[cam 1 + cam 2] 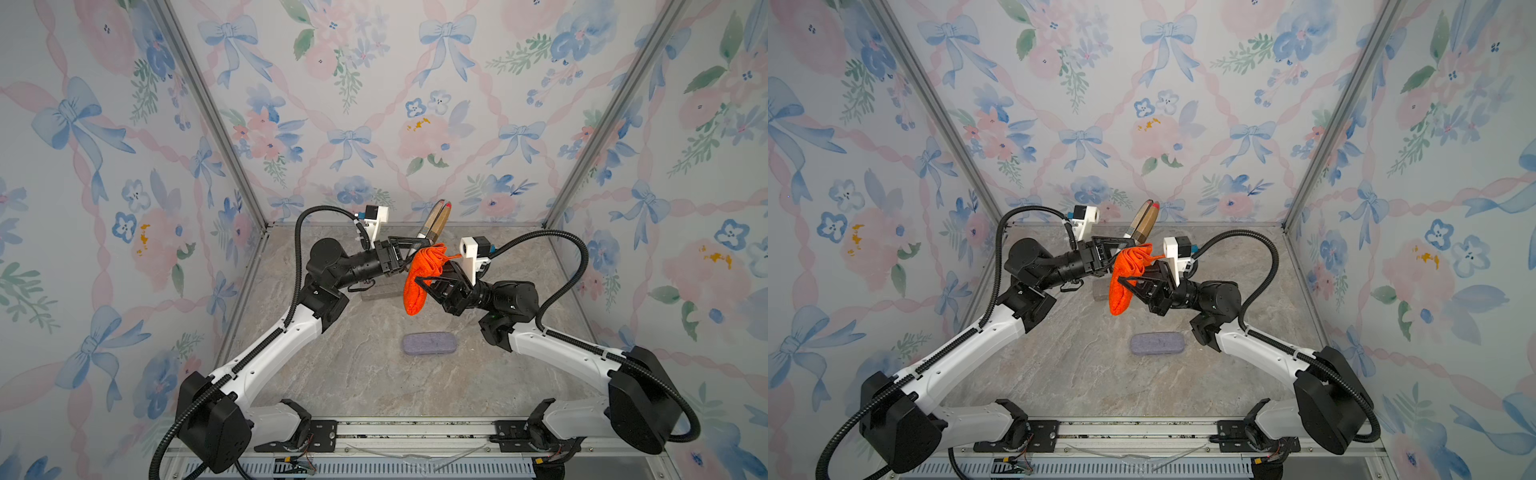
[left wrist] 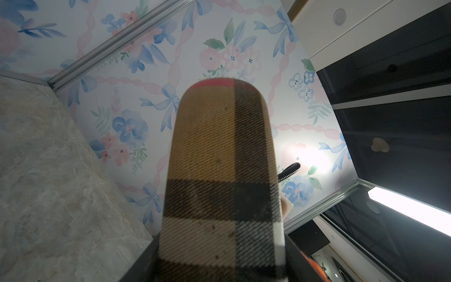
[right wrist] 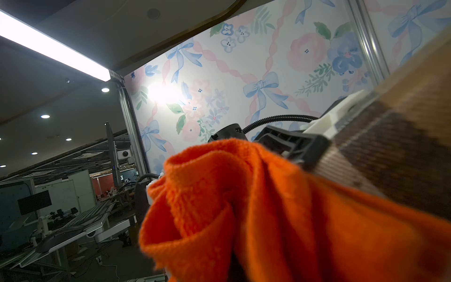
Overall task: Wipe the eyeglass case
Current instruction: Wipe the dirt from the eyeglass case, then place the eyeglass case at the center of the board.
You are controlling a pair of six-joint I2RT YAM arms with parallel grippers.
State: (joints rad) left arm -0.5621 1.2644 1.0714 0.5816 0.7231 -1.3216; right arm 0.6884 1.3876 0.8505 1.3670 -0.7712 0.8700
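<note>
My left gripper [image 1: 409, 249] [image 1: 1113, 250] is shut on the lower end of a tan, black and white plaid eyeglass case [image 1: 436, 220] [image 1: 1144, 222]. It holds the case in the air, red-tipped end slanting up toward the back wall. The left wrist view shows the case [image 2: 224, 171] filling the space between the jaws. An orange cloth [image 1: 415, 291] [image 1: 1120, 296] hangs bunched from my shut right gripper [image 1: 422, 280] [image 1: 1125, 280]. The cloth's upper folds touch the case just beside the left fingers. In the right wrist view the cloth [image 3: 244, 207] hides the right fingers.
A grey-blue felt case [image 1: 430, 345] [image 1: 1157, 344] lies flat on the marble tabletop [image 1: 353, 382], nearer the front than both grippers. A small grey block [image 1: 380, 294] sits under the left wrist. Floral walls close in the back and both sides.
</note>
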